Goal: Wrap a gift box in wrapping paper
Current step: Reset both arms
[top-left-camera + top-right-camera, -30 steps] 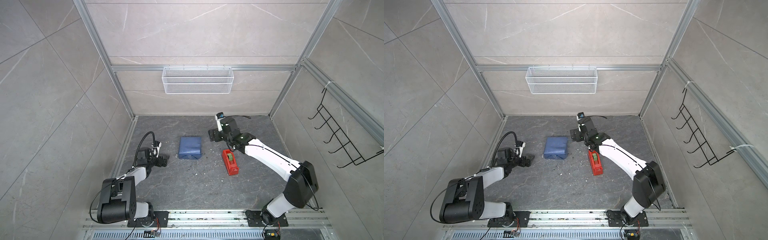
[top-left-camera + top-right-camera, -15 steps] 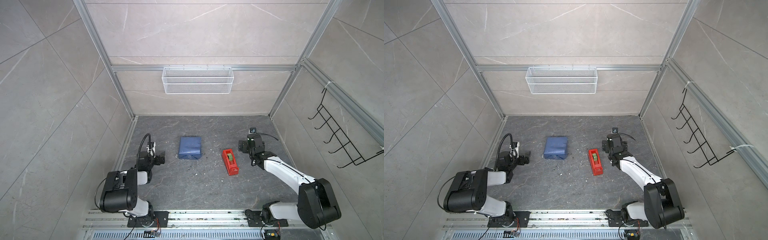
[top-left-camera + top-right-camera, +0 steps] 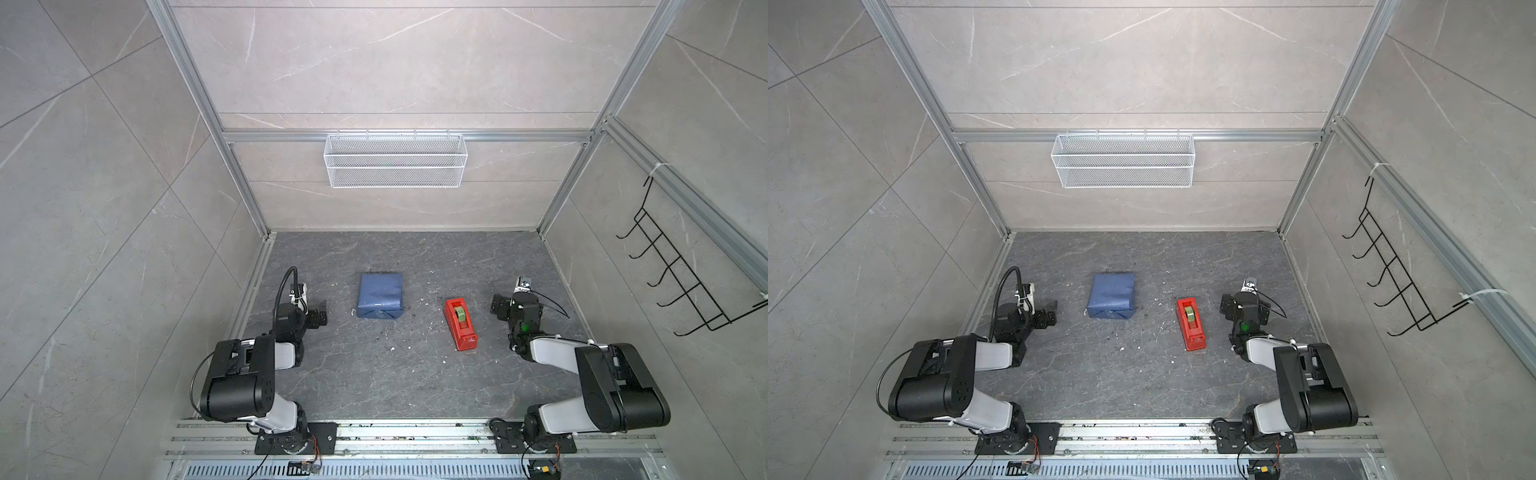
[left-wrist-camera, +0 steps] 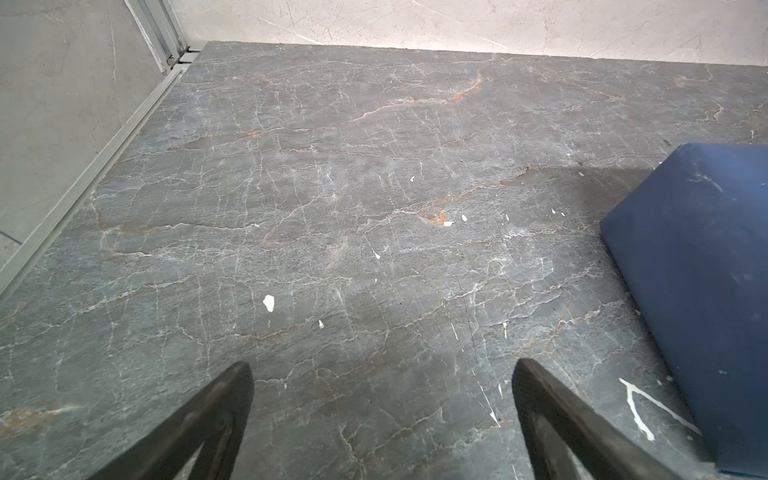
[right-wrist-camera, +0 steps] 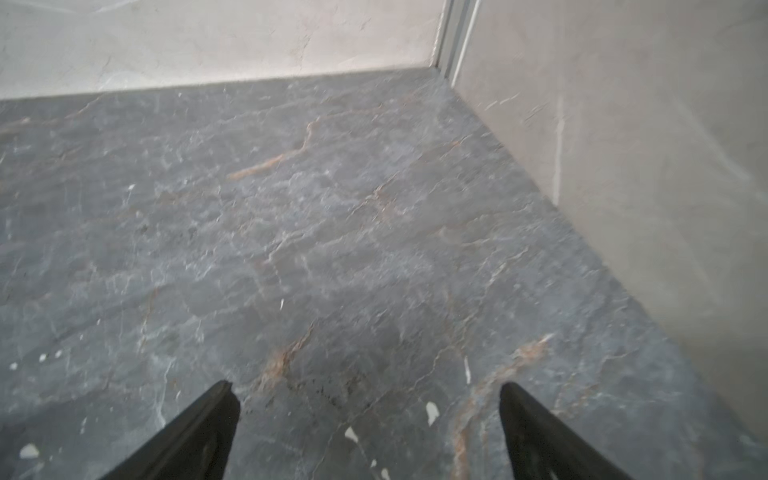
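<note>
Soft, even light; the wrapping paper (image 4: 702, 266) throws a faint shadow; right wrist view is blurred.

Two things stand on the tabletop (image 3: 399, 374): the blue wrapped gift box (image 3: 380, 301) and the red tape dispenser (image 3: 460, 324). They are well apart, and the bare strip between them leaves room for a tool to pass. The left tool (image 4: 382, 363) is near the box's side, with bare stone ahead of it. The right tool (image 5: 365, 384) sits between the dispenser and the side wall (image 3: 602, 291). The wall seems close there, but that wrist view is blurry. The near half of the tabletop is bare. A wire basket (image 3: 395, 166) hangs high on the back wall, well above everything.
</note>
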`<act>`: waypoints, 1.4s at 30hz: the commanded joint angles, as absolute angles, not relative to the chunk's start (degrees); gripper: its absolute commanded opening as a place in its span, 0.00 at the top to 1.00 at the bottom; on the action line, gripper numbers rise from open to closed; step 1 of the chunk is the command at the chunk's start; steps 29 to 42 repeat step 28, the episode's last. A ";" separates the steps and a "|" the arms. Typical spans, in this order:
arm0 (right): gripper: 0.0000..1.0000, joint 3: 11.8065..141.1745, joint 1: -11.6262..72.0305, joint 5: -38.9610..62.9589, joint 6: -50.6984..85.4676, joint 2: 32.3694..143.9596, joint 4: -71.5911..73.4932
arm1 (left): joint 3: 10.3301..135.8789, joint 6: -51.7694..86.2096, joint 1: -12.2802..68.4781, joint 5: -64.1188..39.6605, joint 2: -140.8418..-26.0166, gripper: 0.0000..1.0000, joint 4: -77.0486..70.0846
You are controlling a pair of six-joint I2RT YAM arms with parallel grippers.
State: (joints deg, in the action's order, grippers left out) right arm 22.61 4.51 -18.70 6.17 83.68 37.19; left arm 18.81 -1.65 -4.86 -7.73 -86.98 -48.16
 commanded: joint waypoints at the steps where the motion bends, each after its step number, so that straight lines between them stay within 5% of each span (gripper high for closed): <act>1: 0.00 19.58 3.93 -11.39 4.39 86.11 51.34 | 19.59 -0.96 -5.14 -7.47 -86.45 0.00 -51.54; 42: 0.00 18.72 3.78 -14.46 4.84 86.39 53.70 | 20.35 0.43 -5.10 -3.48 -86.31 0.00 -49.97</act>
